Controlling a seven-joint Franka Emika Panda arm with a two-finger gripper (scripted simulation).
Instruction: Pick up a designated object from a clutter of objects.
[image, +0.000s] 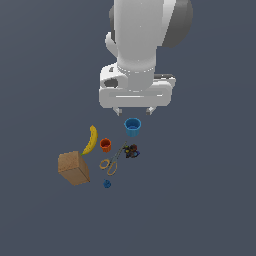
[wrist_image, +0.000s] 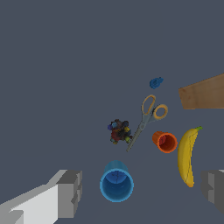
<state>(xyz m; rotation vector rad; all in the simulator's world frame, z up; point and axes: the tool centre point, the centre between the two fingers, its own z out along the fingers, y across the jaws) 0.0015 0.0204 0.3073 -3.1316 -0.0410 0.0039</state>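
Note:
The designated object, a plain tan-brown box, stands at the exterior view's left of the clutter; in the wrist view only a part of the box shows at the frame's edge. My gripper hangs open high above the floor, over the blue cup, well apart from the box. Its two fingers frame the blue cup in the wrist view and hold nothing.
Clutter beside the box: a yellow banana, an orange cup, tan-handled scissors, a dark multicoloured lump and a tiny blue ball. All rest on a dark grey floor.

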